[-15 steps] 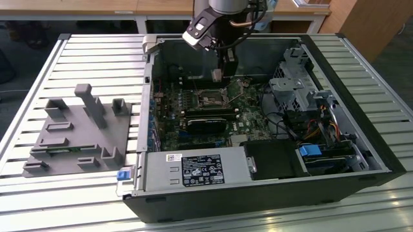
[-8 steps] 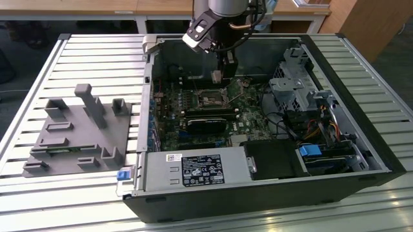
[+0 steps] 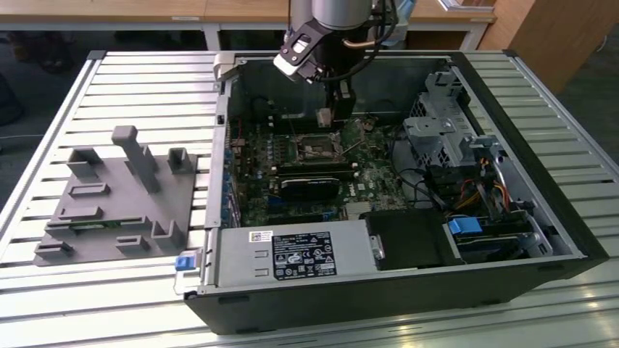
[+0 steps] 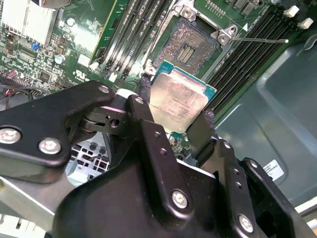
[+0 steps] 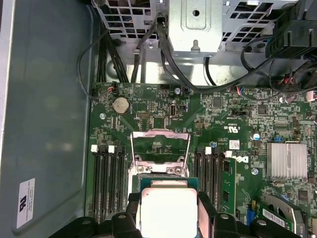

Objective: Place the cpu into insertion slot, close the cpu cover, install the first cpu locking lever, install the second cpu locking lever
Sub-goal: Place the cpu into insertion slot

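The claw (image 4: 176,110) is clamped on two opposite edges of the cpu (image 5: 168,210), holding it tilted, close over the bare insertion slot (image 4: 190,47) but not seated. Both sit inside the open computer case (image 3: 406,301) (cpu cover (image 5: 159,144) flipped up).

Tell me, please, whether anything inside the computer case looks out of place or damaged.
Only one thing: the cpu has a blotchy, smeared metal top. Otherwise the gripper is shut on it near the open insertion slot, the cpu cover stands raised, and nothing looks bent or loose.
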You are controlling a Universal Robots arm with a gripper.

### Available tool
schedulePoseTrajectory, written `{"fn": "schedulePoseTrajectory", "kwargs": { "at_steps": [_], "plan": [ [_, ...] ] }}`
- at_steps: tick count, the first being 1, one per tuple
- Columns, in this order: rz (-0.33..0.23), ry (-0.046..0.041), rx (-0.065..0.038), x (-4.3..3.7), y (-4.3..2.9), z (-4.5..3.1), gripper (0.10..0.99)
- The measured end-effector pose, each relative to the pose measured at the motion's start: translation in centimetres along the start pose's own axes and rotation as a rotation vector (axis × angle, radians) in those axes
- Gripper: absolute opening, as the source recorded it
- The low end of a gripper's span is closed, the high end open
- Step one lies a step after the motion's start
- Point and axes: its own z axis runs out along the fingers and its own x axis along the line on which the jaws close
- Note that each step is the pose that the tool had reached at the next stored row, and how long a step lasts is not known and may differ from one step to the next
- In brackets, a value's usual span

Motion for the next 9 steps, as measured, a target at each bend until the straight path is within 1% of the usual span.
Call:
{"fn": "schedulePoseTrajectory", "kwargs": {
  "at_steps": [9],
  "plan": [
    [0.000,0.0000,0.000,0.03,-0.05,0.62,0.541]
  ]
}}
